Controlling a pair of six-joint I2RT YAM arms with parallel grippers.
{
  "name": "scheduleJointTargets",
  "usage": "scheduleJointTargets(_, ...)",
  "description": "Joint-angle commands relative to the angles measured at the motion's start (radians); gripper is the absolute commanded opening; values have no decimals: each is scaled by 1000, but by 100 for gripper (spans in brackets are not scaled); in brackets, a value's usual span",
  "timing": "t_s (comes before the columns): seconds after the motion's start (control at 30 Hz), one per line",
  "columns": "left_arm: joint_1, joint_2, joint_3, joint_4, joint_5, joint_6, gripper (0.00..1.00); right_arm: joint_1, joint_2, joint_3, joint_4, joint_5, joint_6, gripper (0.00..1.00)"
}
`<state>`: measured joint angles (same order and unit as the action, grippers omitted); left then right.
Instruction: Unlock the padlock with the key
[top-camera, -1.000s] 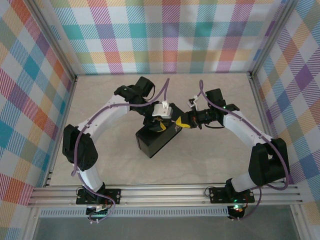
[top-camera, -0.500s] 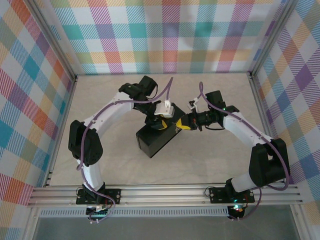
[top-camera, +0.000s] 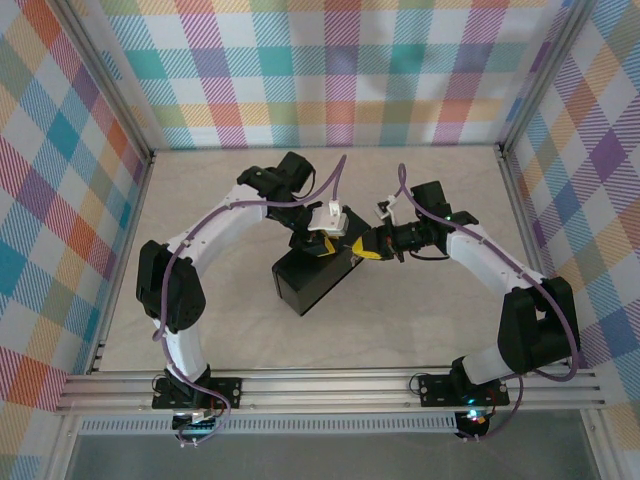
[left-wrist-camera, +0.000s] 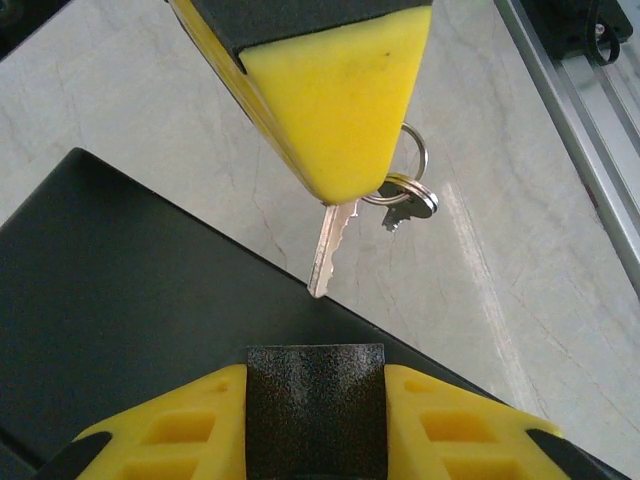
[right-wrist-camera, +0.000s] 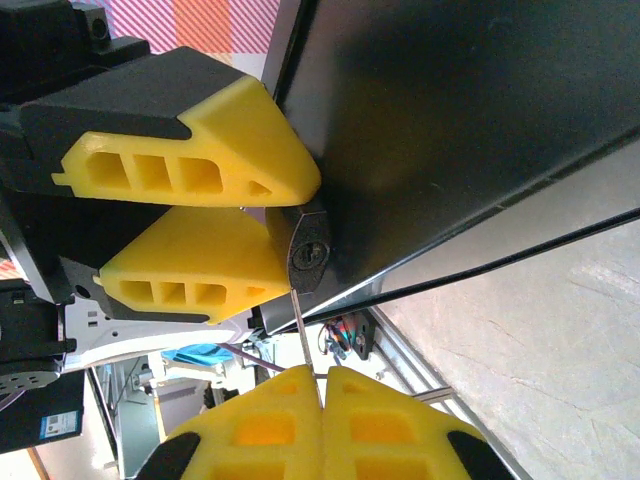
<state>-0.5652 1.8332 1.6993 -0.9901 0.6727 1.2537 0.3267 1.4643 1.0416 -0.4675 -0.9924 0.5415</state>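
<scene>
The padlock (right-wrist-camera: 300, 240) sits right at the edge of the black box (right-wrist-camera: 480, 130), its keyhole (right-wrist-camera: 313, 253) facing outward. The left gripper (right-wrist-camera: 300, 222) has it pinched, one yellow finger pressed on each side of the body. Just off that same box edge is the key (left-wrist-camera: 330, 245), blade aimed at the lock, with its ring (left-wrist-camera: 415, 160) and a spare key (left-wrist-camera: 410, 205) dangling beside it. The right gripper (right-wrist-camera: 322, 372) is clamped tight on the key's head. This looks like the insertion step, and the tip stands just short of the lock, not yet in. The next move calls for squaring the blade with the slot, pushing it home, then twisting while the left arm steadies the body.
</scene>
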Motion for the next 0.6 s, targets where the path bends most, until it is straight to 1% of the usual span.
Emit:
scheduleJointTargets(0.0,10,-60,-41,43,47,16,22,15,-7,-8,10,-30,-2,4)
scheduleJointTargets(0.1,10,-87,-70,85,68,13,19,20,-4,-2,2,-29,-3,4)
scheduleJointTargets(0.3,16,-110,-91,116,119,16,18,20,-1,3,-2,-27,-5,4)
scheduleJointTargets(0.57,16,-125,-112,134,137,18,18,20,20,27,-21,-35,-24,4)
